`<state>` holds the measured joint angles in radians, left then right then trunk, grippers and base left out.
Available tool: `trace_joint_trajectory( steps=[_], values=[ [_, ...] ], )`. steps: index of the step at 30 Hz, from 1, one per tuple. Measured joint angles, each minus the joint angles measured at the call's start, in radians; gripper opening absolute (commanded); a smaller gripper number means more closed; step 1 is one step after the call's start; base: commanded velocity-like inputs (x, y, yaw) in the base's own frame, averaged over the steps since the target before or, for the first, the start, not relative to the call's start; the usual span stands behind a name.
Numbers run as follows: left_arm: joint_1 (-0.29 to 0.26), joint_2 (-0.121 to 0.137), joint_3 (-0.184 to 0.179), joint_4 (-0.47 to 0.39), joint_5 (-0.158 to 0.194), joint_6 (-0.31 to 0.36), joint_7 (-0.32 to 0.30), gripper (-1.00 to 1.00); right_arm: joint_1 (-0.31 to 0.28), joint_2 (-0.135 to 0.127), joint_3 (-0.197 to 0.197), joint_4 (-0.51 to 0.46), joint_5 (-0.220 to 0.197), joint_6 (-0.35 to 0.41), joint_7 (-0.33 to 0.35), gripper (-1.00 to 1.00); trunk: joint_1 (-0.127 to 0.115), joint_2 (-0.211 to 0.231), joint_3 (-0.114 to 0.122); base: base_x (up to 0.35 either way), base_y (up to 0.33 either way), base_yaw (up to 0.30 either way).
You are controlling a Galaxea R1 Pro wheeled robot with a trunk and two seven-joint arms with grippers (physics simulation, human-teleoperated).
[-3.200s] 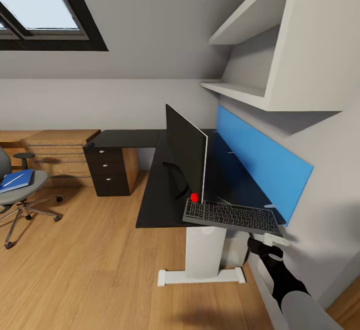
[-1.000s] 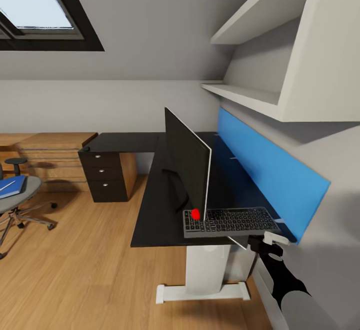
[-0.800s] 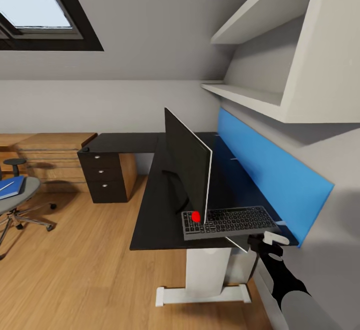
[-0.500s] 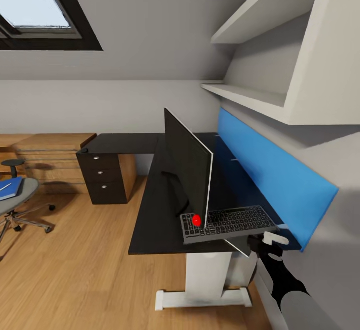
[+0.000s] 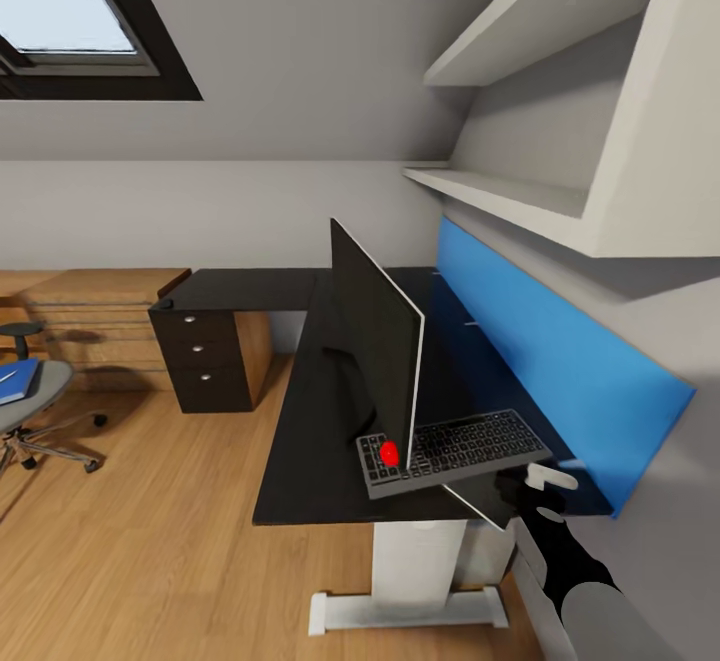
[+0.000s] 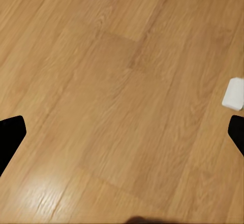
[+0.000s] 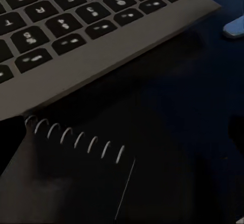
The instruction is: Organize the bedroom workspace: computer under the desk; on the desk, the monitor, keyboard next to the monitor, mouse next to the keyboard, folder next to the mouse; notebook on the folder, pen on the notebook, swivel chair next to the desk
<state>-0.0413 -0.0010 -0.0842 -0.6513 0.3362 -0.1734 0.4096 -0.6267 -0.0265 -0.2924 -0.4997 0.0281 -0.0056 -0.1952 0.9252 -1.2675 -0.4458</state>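
**Keyboard being settled beside the monitor**

Over the wood plank floor (image 6: 101,82) the left end effector (image 6: 122,132) hangs idle, its two black fingers spread wide with nothing between them.

At the far left of the room stands the grey upholstered swivel chair (image 5: 35,396), well apart from the desk. The flat bright blue folder (image 5: 16,381) lies on its seat, not yet moved.

Next comes the dark three-drawer unit with silver knobs (image 5: 205,361). All three drawers are shut, so what they hold is hidden.

The long glossy black desk (image 5: 300,441) carries the large thin black monitor (image 5: 375,341), which stands edge-on to me. The slim dark grey keyboard with black keys (image 5: 450,453) sits at the monitor's foot, tilted, and partly on a dark spiral-bound notebook (image 7: 76,183).

The right end effector (image 5: 540,486) is just beside the keyboard's near corner. It is not gripping anything.

I would say the keyboard step is the one in hand. The next move seems to call for laying the keyboard flat beside the monitor and freeing the notebook from under it. After that comes a drive over to the chair for the folder.
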Motion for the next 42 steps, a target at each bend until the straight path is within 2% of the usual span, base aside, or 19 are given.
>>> trace_joint_trajectory(
  steps=[42],
  values=[
    [0.000,0.000,0.001,0.001,0.000,-0.001,0.000,1.00,0.000,-0.001,0.000,-0.002,0.000,0.000,0.002,1.00,0.000,0.000,0.000,0.058,-0.003,0.000]
  ],
)
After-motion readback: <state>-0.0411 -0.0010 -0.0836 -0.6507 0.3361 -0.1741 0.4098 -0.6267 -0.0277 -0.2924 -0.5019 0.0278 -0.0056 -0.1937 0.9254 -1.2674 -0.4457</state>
